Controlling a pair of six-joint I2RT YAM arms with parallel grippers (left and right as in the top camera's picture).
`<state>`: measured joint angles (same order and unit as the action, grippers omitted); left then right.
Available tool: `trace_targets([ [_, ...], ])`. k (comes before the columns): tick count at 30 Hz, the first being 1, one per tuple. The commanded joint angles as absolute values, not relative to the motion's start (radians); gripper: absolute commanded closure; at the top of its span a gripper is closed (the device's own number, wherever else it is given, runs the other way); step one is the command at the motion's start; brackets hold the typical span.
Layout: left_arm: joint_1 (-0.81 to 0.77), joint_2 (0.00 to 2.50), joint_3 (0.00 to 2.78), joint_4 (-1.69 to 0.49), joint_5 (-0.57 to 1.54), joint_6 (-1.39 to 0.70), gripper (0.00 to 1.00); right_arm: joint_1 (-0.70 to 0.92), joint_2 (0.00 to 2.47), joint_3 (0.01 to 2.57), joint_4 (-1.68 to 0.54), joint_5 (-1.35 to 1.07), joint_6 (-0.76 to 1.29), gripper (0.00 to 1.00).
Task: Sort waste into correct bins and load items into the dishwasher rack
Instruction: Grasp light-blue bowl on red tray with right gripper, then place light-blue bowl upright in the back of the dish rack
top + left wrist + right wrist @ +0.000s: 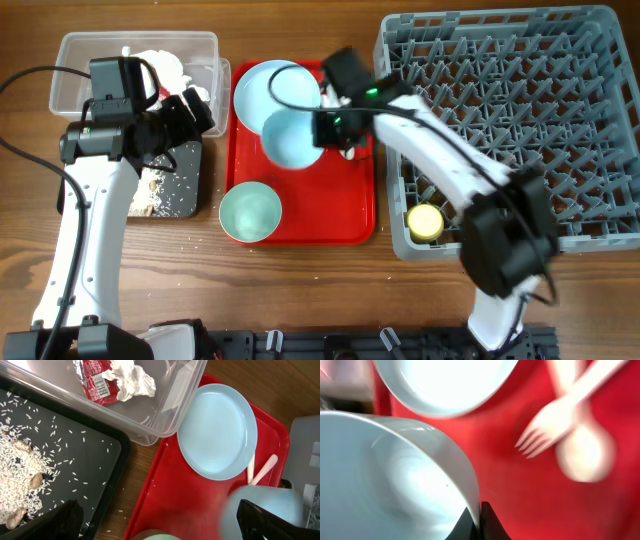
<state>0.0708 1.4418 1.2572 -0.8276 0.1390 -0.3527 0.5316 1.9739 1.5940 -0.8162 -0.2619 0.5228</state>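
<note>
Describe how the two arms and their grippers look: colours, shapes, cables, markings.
The left arm and right arm match: smooth white tapered links joined by chunky black joint housings. The left gripper and right gripper are black, boxy, with black jaws. Thin black cables loop beside the links. A small green light glows on the right wrist. No lettering is readable.

Brown wooden tabletop (300, 290) filled the whole backdrop!
The grain ran left to right in warm streaks, the light came even from above and threw only soft shadows, and a black rail (330, 345) lined the near edge.
</note>
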Motion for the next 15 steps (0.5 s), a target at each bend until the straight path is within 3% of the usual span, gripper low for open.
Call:
trace_targets([
  [1,0.076,1.445,1.27,-0.828,0.144,-0.345,0.0,0.49,1.818,1.604,-0.841,-0.058,0.496,0.96],
  [9,0.076,1.445,1.27,-0.828,0.144,-0.345,0.0,0.439,1.666,1.605,-0.845,0.265,0.444,0.96],
  [15,0.076,1.445,1.27,-0.828,0.144,-0.345,0.0,0.42,1.667,1.604,-0.8,0.725,0.395,0.96],
])
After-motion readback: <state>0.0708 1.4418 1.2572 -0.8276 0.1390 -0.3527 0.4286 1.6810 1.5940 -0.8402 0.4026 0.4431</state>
